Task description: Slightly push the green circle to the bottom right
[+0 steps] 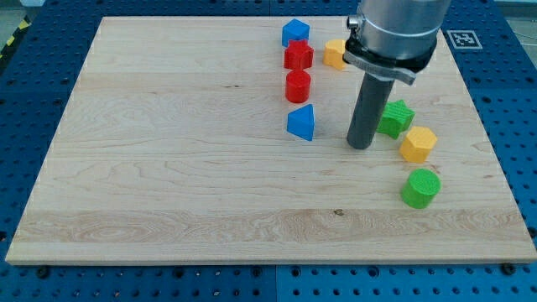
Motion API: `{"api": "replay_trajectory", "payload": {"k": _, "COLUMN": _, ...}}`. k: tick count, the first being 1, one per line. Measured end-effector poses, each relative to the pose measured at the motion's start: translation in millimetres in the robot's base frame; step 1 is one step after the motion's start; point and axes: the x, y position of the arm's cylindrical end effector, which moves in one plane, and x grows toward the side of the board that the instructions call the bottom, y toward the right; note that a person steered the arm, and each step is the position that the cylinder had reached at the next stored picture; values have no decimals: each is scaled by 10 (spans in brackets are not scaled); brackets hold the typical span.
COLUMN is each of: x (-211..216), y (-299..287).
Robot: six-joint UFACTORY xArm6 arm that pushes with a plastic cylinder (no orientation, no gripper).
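**Green circle not yet contacted**

Green circle [420,187] sits nearest the worktop [168,168] bottom edge, below the yellow hexagon [418,144]. No pincer, only my tip [361,147], up-left of the circle, apart. Looks light, rigid, slippery; push its upper-left side.

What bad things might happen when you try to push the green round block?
My tip sits beside the green star, with the yellow hexagon between it and the green circle. Moving over, I might knock those instead. The green circle is also near the board's right edge; a hard push could slide it off.
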Motion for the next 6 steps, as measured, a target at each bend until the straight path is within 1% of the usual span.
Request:
{"api": "replay_trajectory", "payload": {"k": 1, "x": -138, "y": 97}}
{"api": "replay_trajectory", "payload": {"k": 3, "x": -138, "y": 457}}
{"api": "replay_trajectory", "payload": {"k": 5, "x": -126, "y": 482}}
{"api": "replay_trajectory", "payload": {"k": 6, "x": 10, "y": 373}}
